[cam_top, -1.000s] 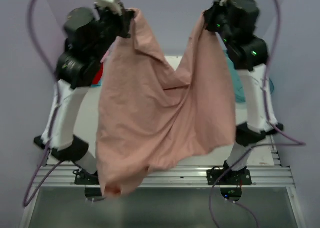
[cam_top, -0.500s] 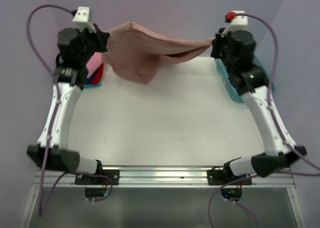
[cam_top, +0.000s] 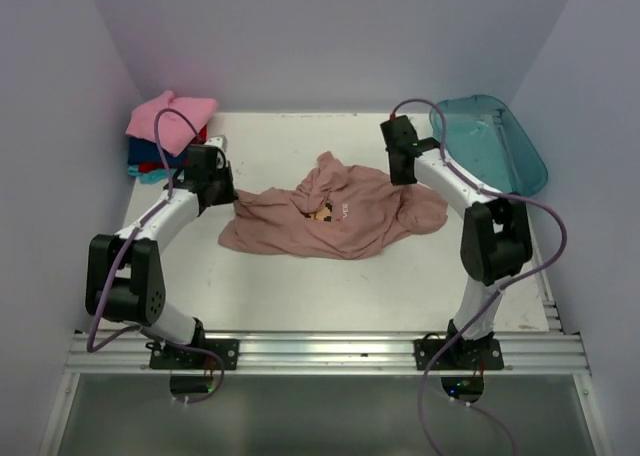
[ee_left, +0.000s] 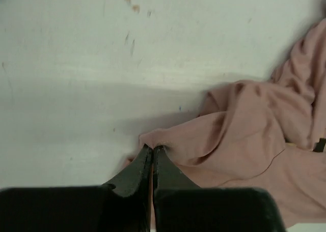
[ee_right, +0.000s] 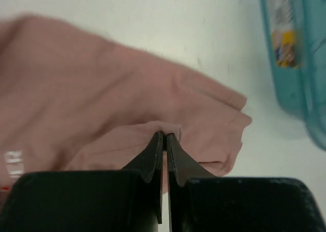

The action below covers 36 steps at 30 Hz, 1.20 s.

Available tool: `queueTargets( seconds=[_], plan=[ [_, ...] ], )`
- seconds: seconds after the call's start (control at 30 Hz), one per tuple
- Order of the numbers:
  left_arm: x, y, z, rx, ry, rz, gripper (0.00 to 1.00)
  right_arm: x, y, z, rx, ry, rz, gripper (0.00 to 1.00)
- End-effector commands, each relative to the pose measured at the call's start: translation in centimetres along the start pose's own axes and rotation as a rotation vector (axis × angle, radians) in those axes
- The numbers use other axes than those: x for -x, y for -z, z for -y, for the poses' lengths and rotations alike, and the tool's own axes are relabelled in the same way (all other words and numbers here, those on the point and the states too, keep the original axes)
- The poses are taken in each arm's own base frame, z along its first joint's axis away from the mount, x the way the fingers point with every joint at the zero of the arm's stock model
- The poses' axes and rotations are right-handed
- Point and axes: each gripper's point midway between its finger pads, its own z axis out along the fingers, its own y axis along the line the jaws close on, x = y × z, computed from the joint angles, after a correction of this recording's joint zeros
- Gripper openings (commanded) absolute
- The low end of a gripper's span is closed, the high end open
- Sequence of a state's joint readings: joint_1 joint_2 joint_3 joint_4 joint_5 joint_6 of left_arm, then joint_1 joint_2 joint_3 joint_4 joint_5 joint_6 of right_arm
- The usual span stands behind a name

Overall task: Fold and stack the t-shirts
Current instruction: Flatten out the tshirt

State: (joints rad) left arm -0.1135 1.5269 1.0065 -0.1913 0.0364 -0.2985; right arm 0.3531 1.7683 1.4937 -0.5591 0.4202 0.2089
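The white counter [cam_top: 350,286] carries one loose shirt, a dusty pink-brown tee [cam_top: 340,221], lying rumpled and bunched near its middle with sleeves and hem folded over one another. Beyond the tee and to its right sits a translucent teal tub [cam_top: 495,141]. Beyond the tee and to its left, well apart from it, is the stack of folded tees [cam_top: 165,131], bright pink on top with red and blue edges showing below.

The left hand [cam_top: 225,194] is at the tee's left edge and the right hand [cam_top: 403,174] at its far right edge. Each is low on the cloth.

This looks like the laying-out step, with no fold made yet. The next move probably calls for drawing the two held edges apart and smoothing the body flat, print up, before any fold.

Only the overhead view shows the stack and the whole crumple. Only the wrist views settle the grips. The left hand [ee_left: 153,149] has its fingers pressed together on a small ridge of the tee's edge. The right hand [ee_right: 165,135] likewise pinches a raised fold, with white lettering [ee_right: 12,161] at that frame's left edge.
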Motion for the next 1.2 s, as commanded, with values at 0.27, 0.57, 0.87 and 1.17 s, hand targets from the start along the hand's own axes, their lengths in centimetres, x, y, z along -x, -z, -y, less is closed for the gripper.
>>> queueTargets(
  seconds=[0.27,0.57,0.87,1.17],
  plan=[
    [-2.6,9.0,1.1,-0.021,0.037,-0.091,0.0,-8.2,6.6,0.5,-0.01,0.068,-0.305,0.0],
    [-6.3,18.3,3.1,-0.13,0.096,-0.134,0.0,-16.5,14.6,0.3,0.087,0.154,-0.492,0.0],
    [-9.8,24.8,4.3,-0.199,0.213,-0.211,0.0,-19.8,22.4,4.6,0.071,0.112,-0.582,0.0],
    [-3.9,25.6,5.8,-0.259,0.16,-0.035,1.0,-16.8,20.8,4.6,0.022,0.112,-0.45,0.99]
  ],
)
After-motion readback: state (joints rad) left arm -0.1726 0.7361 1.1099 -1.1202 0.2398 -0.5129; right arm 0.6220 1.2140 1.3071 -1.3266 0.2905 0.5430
